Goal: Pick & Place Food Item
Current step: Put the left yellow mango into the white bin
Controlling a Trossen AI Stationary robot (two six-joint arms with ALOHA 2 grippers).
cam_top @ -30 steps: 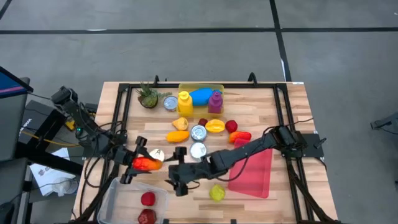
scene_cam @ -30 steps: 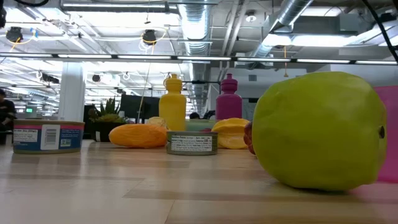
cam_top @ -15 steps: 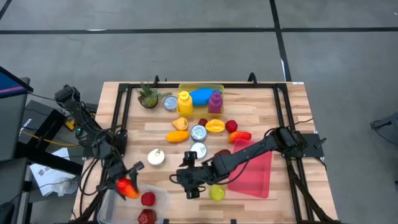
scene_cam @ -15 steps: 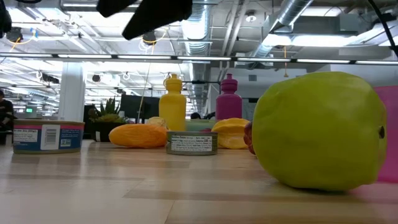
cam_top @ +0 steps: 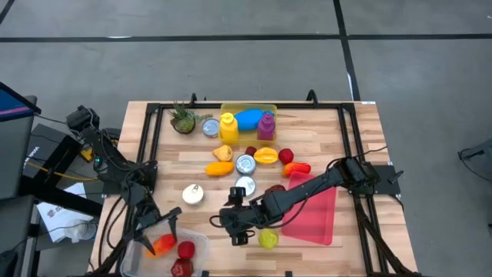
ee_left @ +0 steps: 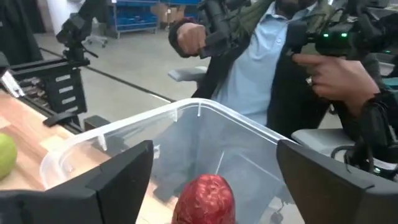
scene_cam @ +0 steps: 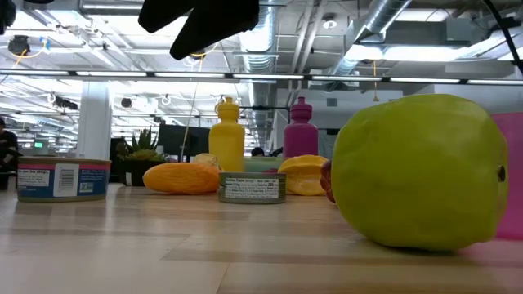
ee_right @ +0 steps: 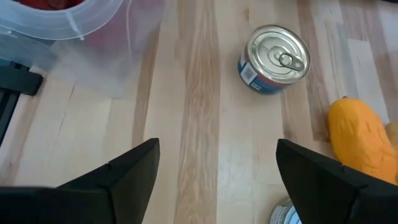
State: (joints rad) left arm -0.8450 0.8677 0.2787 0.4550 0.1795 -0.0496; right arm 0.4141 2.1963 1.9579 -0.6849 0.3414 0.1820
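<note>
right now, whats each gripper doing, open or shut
left gripper: open over the clear bin, holding nothing.
right gripper: open, empty, above the table.

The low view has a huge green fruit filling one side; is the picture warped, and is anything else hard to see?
Low view: no warp, the green fruit just sits right by the lens; bright ceiling lights leave the arm overhead a black silhouette. Left wrist view: the clear bin is see-through, so the person behind shows through its wall. High view: even light, soft shadows.
</note>
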